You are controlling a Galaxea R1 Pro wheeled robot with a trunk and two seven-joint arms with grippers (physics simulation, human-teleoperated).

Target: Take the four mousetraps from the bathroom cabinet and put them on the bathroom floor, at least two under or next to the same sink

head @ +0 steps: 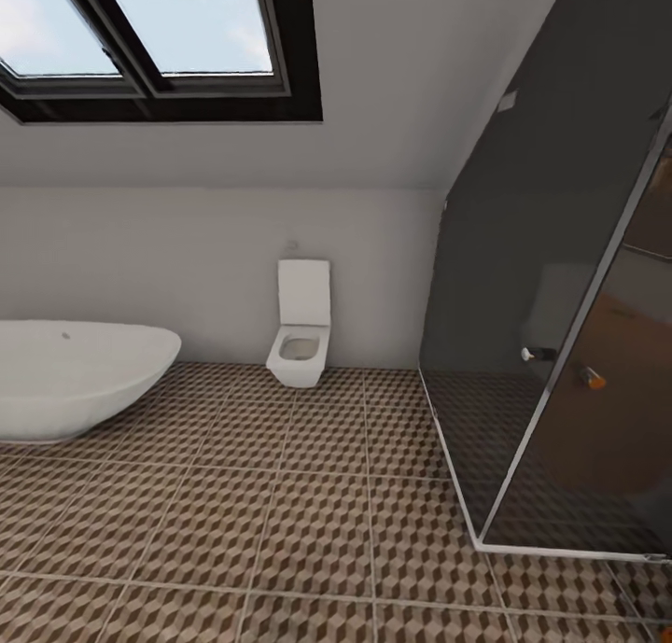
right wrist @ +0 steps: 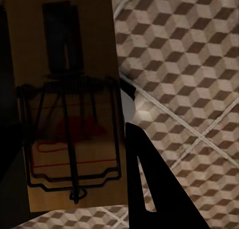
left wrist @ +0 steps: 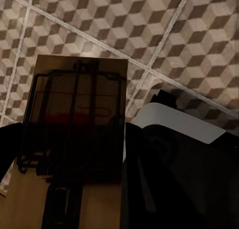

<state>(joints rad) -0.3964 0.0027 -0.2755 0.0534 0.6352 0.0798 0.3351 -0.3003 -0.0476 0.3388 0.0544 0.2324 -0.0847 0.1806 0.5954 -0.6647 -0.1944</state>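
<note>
L gripper [left wrist: 74, 189] clamped on a flat tan wooden mousetrap w/ dark wire parts [left wrist: 79, 114]; R gripper [right wrist: 74, 209] likewise grips a second tan mousetrap [right wrist: 69, 99] — both above cube-pattern brown/beige tiled floor [head: 308, 531]. Floor open ahead; white oval bathtub [head: 65, 372] left, dark glass shower enclosure [head: 551, 344] right, white toilet [head: 301, 335] at far wall.

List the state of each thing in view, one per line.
Mousetrap in left claw: held above the tiled floor, wire side facing the camera.
Mousetrap in right claw: held above the floor, not yet set down.
Toilet: lid up.
Shower door: closed.
Bathtub: standing on the floor.
</note>
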